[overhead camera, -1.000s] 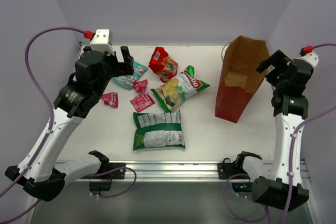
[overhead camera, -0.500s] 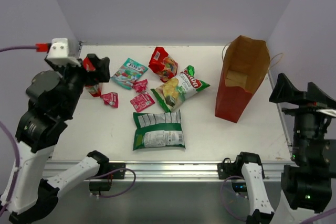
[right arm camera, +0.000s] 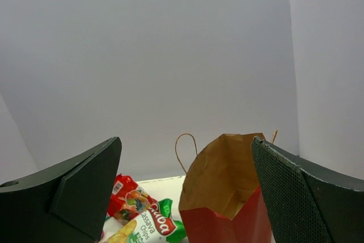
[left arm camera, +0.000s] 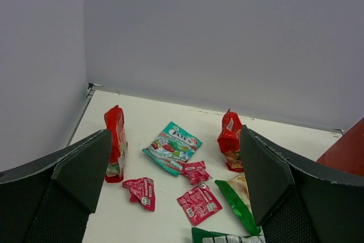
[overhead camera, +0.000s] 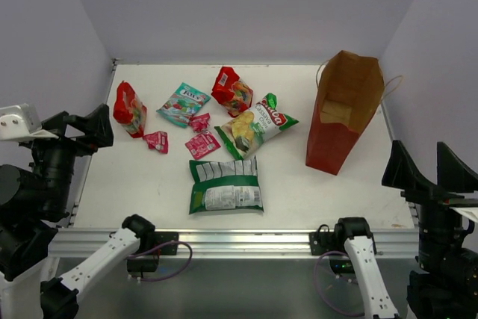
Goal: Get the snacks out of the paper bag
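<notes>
Since the snacks [overhead camera: 224, 184] are spread across the worktop [overhead camera: 299, 192] left of the upright paper bag [overhead camera: 336, 140], whose visible interior shows none, unloading is judged complete. Both sets of jaws are held apart and empty high up at either side, away from the packets.

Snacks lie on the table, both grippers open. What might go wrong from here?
The paper bag stands upright, unheld, near the right gripper; a careless swing might topple it. Its bottom is not fully visible, so a packet may remain inside. The red bag at far left stands on edge and may fall over.
</notes>
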Robot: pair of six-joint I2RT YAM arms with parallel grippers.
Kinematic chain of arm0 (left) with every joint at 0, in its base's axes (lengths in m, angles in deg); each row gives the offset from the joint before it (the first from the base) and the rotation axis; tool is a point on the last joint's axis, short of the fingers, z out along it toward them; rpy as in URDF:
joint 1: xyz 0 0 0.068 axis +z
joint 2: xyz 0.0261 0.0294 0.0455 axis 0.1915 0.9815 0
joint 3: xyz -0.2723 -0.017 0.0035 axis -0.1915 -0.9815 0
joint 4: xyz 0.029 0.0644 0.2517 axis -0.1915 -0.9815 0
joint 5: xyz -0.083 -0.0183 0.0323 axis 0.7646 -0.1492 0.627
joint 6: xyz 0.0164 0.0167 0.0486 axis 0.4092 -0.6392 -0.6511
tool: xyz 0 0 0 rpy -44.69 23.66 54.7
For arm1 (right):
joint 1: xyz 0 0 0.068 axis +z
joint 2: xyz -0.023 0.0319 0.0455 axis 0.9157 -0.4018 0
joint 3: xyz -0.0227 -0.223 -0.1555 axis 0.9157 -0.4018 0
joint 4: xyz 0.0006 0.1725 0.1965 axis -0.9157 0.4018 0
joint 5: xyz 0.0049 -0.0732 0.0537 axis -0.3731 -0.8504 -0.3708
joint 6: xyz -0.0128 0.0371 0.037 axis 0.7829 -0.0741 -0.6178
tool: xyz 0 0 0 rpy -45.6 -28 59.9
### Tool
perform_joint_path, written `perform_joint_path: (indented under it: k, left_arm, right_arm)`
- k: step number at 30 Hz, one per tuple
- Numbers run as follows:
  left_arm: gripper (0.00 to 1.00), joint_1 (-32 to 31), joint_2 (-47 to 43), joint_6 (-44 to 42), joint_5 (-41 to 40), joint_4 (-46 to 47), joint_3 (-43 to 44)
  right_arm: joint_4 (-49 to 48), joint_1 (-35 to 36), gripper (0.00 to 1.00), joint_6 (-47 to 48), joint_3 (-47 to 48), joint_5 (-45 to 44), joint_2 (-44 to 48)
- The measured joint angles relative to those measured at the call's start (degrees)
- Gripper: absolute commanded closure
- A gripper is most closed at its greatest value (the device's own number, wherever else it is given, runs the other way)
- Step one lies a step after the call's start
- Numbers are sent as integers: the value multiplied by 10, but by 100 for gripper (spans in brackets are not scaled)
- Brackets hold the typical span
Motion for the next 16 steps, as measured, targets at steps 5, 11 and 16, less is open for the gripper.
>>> perform_joint_path:
  k: [5,11,16]
  left_arm:
    - [0,0,-10,0,-12,-12,-16]
    - [0,0,-15,0,-22,-15,-37]
    - [0,0,-18,2,-26,-16,-48]
  right_arm:
    - [-8,7,1,6,-6,-12,3]
    - [-12,13,1,12,-16,-17,3]
    - [-14,14,1,14,-28,-17,3]
